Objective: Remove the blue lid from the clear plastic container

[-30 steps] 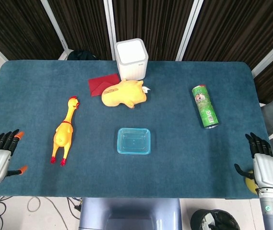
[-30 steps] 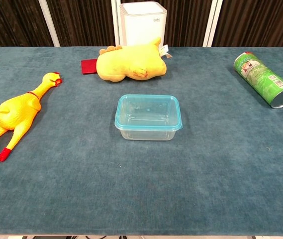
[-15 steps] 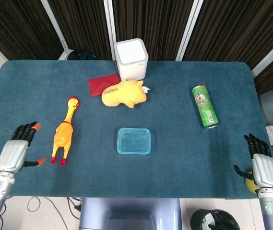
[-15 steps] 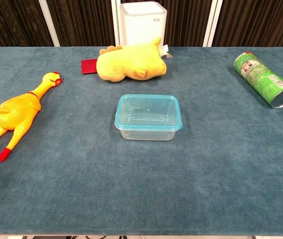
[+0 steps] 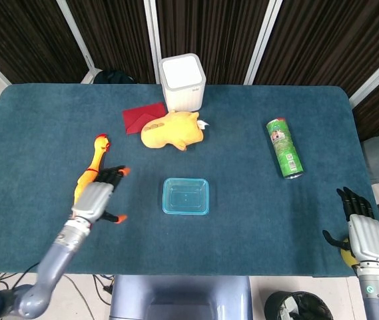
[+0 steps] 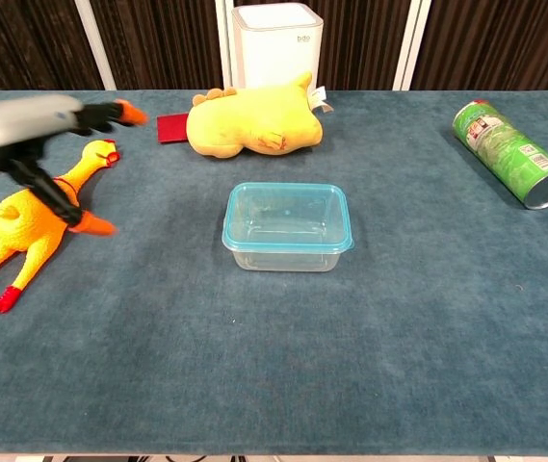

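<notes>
head view:
container: (image 5: 186,196) mid-table, blue lid (image 5: 186,208) on it
left hand: (image 5: 98,199) above the rubber chicken (image 5: 94,163), fingers spread, holding nothing
right hand: (image 5: 361,233) at the table's near right edge, fingers apart, empty

chest view:
container: (image 6: 287,229) center, in front of the plush (image 6: 252,119)
left hand: (image 6: 33,125) blurry, over the chicken (image 6: 35,214), thumb and fingers apart
can: (image 6: 510,154) lying far right

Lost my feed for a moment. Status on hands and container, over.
Left hand open above the rubber chicken, short of the container. Right hand open at the table edge. Blue lid on. Path clear.
</notes>
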`<state>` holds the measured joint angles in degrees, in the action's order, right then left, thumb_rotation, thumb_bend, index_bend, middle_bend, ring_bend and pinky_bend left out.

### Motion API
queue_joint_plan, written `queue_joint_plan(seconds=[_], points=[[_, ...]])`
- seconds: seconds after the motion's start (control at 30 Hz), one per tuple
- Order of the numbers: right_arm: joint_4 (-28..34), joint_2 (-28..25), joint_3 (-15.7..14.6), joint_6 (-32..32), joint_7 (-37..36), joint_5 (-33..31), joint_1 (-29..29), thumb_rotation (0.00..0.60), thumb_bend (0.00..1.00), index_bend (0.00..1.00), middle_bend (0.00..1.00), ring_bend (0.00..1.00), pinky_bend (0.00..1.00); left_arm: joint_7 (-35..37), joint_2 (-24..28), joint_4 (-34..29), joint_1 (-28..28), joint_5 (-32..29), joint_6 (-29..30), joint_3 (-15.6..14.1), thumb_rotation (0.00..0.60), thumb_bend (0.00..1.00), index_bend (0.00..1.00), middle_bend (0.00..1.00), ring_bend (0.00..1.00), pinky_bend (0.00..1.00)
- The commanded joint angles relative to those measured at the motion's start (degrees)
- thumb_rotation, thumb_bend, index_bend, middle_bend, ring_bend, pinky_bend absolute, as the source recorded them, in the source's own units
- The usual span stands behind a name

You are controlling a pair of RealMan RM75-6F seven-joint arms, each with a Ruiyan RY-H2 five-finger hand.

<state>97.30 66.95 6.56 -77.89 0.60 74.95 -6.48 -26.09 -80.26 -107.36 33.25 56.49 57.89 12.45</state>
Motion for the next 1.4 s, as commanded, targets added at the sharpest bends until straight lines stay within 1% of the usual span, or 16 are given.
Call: queue_joint_plan(seconds=[0.03, 0.17, 0.33, 0.53, 0.7, 0.8, 0.97, 1.03, 1.13, 1.27, 1.4], points=[[0.1, 0.0, 0.0, 0.3, 0.0, -0.1, -0.1, 0.6, 0.32, 0.0, 0.0, 0.0, 0.0, -6.1, -6.6, 1.8, 5.3, -7.8, -0.4, 1.5, 0.6, 0.0, 0.0, 0.0, 0.0, 0.0], [0.1, 0.0, 0.1, 0.6, -0.3, -0.6, -0.2, 0.6, 0.32, 0.0, 0.0, 0.0, 0.0, -10.1, -11.1, 3.9, 9.1, -13.6, 0.6, 2.7, 0.6, 0.0, 0.0, 0.0, 0.0, 0.0], [0.0, -0.1, 0.3, 1.1, -0.7, -1.2, -0.3, 0.6, 0.32, 0.0, 0.0, 0.0, 0.0, -14.0, -15.5, 6.4, 12.9, -17.8, 2.0, 3.8, 0.6, 0.0, 0.0, 0.0, 0.0, 0.0], [0.2, -0.4, 0.5, 1.7, -1.1, -2.1, -0.4, 0.6, 0.32, 0.0, 0.0, 0.0, 0.0, -16.3, -19.7, 10.0, 16.7, -22.6, 4.0, 5.9, 0.6, 0.0, 0.0, 0.0, 0.0, 0.0], [0.3, -0.4, 0.5, 2.1, -1.1, -2.6, -0.5, 0.6, 0.32, 0.0, 0.0, 0.0, 0.0, -17.1, -22.0, 13.1, 19.2, -26.1, 3.8, 7.4, 0.6, 0.0, 0.0, 0.0, 0.0, 0.0], [0.3, -0.4, 0.5, 2.2, -1.1, -2.7, -0.6, 0.6, 0.32, 0.0, 0.0, 0.0, 0.0, -17.4, -23.1, 15.2, 20.7, -27.4, 3.1, 8.1, 0.6, 0.0, 0.0, 0.0, 0.0, 0.01], [0.4, -0.4, 0.6, 2.4, -1.1, -2.9, -0.6, 0.6, 0.32, 0.0, 0.0, 0.0, 0.0, -17.4, -25.2, 18.1, 22.9, -29.6, 1.8, 9.0, 0.6, 0.0, 0.0, 0.0, 0.0, 0.06], [0.6, -0.4, 0.6, 2.5, -1.0, -2.9, -0.7, 0.6, 0.32, 0.0, 0.0, 0.0, 0.0, -17.2, -26.1, 19.4, 23.6, -29.8, 1.5, 9.3, 0.6, 0.0, 0.0, 0.0, 0.0, 0.09], [0.7, -0.5, 0.6, 2.7, -1.0, -3.2, -0.7, 0.6, 0.32, 0.0, 0.0, 0.0, 0.0, -17.1, -27.7, 21.7, 24.9, -30.2, 0.9, 9.5, 0.6, 0.0, 0.0, 0.0, 0.0, 0.11], [0.7, -0.6, 0.5, 2.8, -1.2, -3.3, -0.7, 0.6, 0.32, 0.0, 0.0, 0.0, 0.0, -16.8, -29.0, 23.6, 26.0, -30.2, 0.5, 9.4, 0.6, 0.0, 0.0, 0.0, 0.0, 0.13], [0.9, -0.7, 0.4, 2.9, -1.3, -3.2, -0.7, 0.6, 0.32, 0.0, 0.0, 0.0, 0.0, -15.7, -30.3, 26.1, 27.0, -28.9, -0.1, 9.6, 0.6, 0.0, 0.0, 0.01, 0.0, 0.15]])
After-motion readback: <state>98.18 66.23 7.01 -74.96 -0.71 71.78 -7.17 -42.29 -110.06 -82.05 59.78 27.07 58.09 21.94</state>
